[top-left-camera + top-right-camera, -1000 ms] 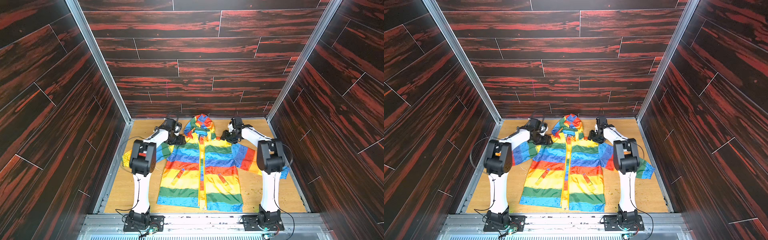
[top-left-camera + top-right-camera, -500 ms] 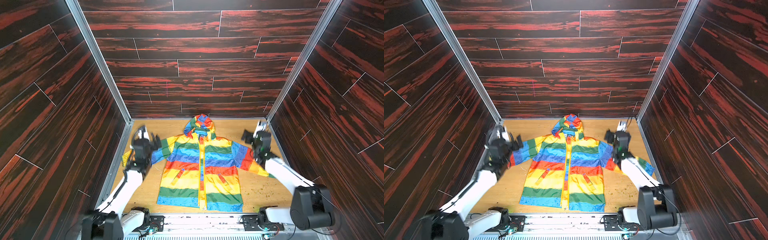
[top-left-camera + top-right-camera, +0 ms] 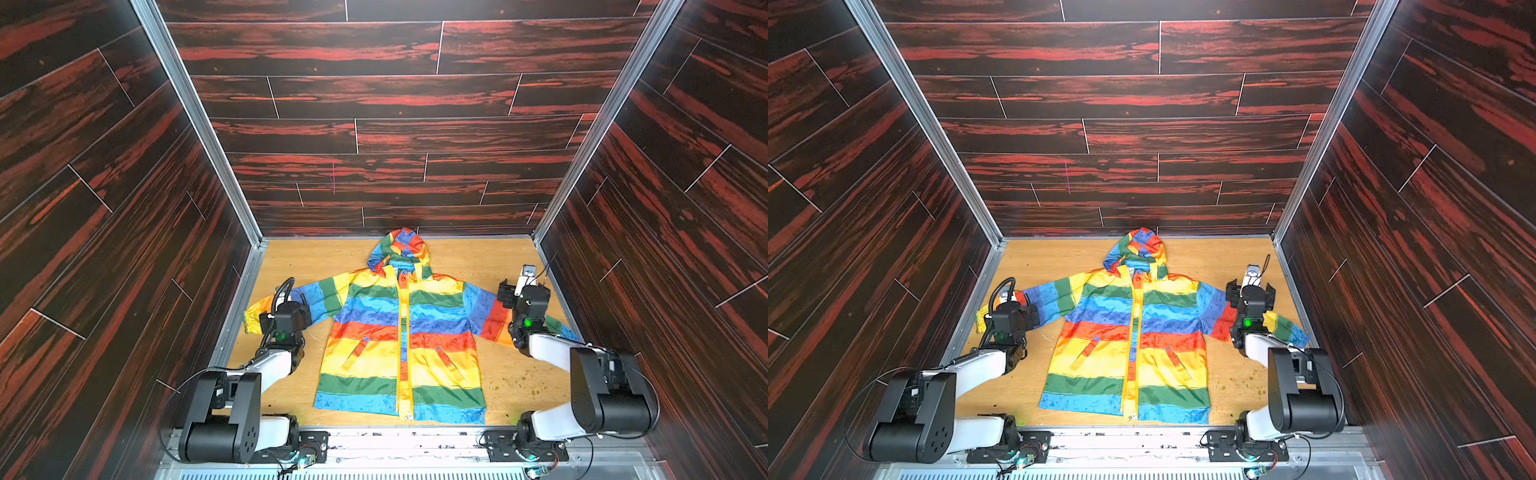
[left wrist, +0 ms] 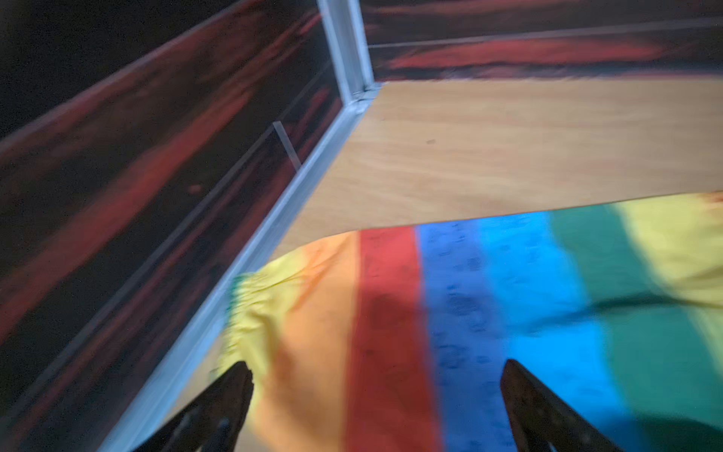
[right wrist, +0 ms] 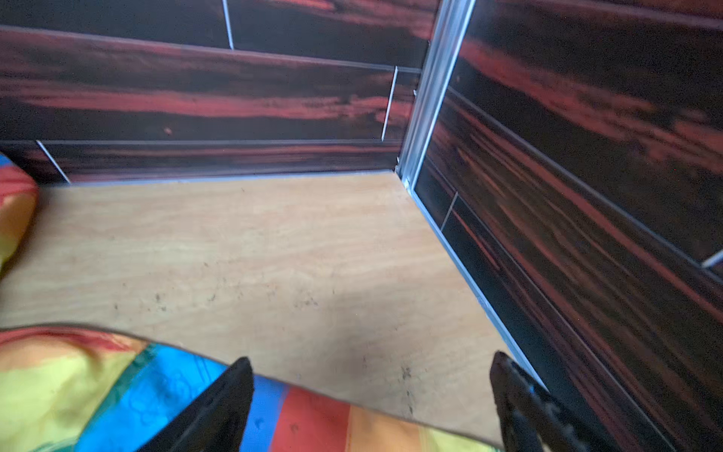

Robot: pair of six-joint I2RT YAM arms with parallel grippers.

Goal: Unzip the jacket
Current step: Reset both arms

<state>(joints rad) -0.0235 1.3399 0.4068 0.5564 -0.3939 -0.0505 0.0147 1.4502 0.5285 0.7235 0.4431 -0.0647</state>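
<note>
Left pincer [image 4: 375, 364] and right pincer [image 5: 371, 357] released by jacket [image 3: 365, 311] sleeves, tan wood tabletop [image 3: 299, 257], dark red-streaked walls [image 3: 374, 124].

Left arm [image 3: 273, 365]: elbow folded low, forearm extended forward, wrist raised. Left gripper [image 4: 375, 366]: jaws spread wide, nothing between them. Right arm [image 3: 549, 347]: mirrored pose. Right gripper [image 5: 371, 359]: jaws likewise wide apart, empty

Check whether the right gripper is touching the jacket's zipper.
Apart. In a top view the right gripper sits at the sleeve, far from the zipper.
</note>
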